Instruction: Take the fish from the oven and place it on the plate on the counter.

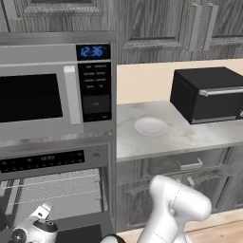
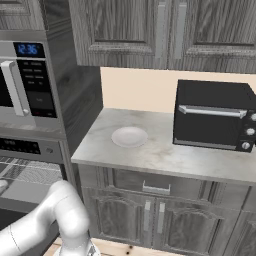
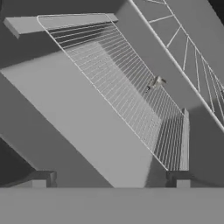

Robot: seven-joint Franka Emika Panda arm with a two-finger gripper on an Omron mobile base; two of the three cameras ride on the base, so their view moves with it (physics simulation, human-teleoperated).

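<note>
The oven [image 1: 47, 161] stands open below the microwave, its wire racks showing. In the hand view a small slim fish [image 3: 156, 82] lies on the wire rack [image 3: 118, 87], far ahead of my gripper [image 3: 109, 181]. The gripper is open, its two dark fingertips [image 3: 41, 179] wide apart with nothing between them. My hand [image 1: 33, 230] sits low in front of the oven's opening. The round white plate [image 1: 151, 126] [image 2: 129, 136] rests bare on the marbled counter [image 1: 190, 137] [image 2: 165, 155] to the right of the oven.
A steel microwave [image 1: 42, 95] with a blue clock sits above the oven. A black toaster oven [image 1: 209, 95] [image 2: 215, 117] stands on the counter right of the plate. Dark wood cabinets hang above and drawers [image 2: 150, 187] lie below. My white elbow [image 1: 178, 204] rises before the drawers.
</note>
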